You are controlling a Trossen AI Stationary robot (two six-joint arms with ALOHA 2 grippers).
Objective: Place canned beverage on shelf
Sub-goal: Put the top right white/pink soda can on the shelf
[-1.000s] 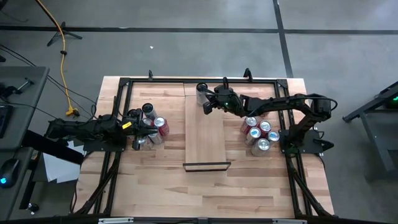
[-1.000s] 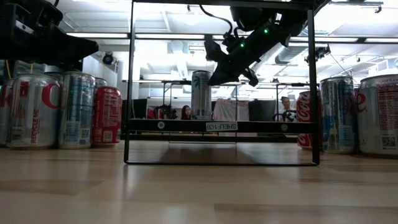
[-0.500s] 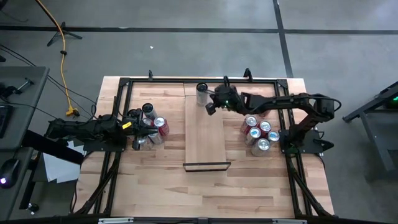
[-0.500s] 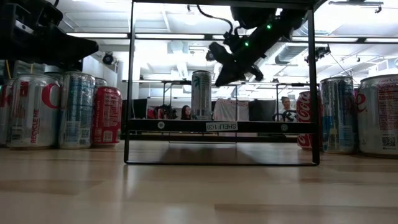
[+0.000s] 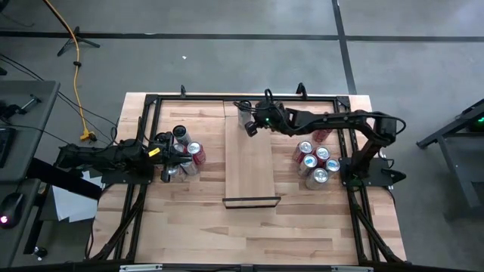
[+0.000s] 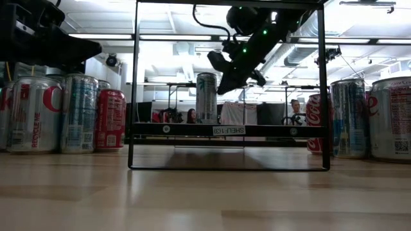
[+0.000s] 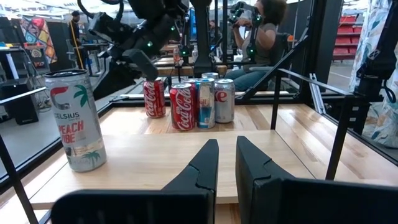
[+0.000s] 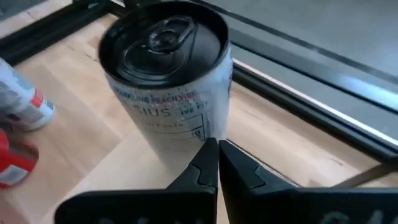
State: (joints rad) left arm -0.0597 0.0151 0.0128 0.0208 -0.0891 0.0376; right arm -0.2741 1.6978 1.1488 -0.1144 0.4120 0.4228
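Your right tool hangs above the far end of the shelf, its fingers pressed together and holding nothing. The canned beverage, a tall white can with a black top, stands upright on the far end of the shelf, near the black frame that runs along the tabletop's far edge. In the high view the tool sits just beside the can, on its near side, partly over it. In the right wrist view you look down on the can's black lid and printed wall, with the closed fingertips pointing at its lower side; you cannot tell from there whether they touch it. In the low view the tool is raised off the shelf board, level with the upper part of the can and just to its side.

Your left tool waits at the left side of the tabletop beside a cluster of cans, its fingers close together with only a thin gap and nothing between them. A second cluster of cans stands on the right side of the tabletop, well apart from the shelf. The shelf's black lip is at its near end
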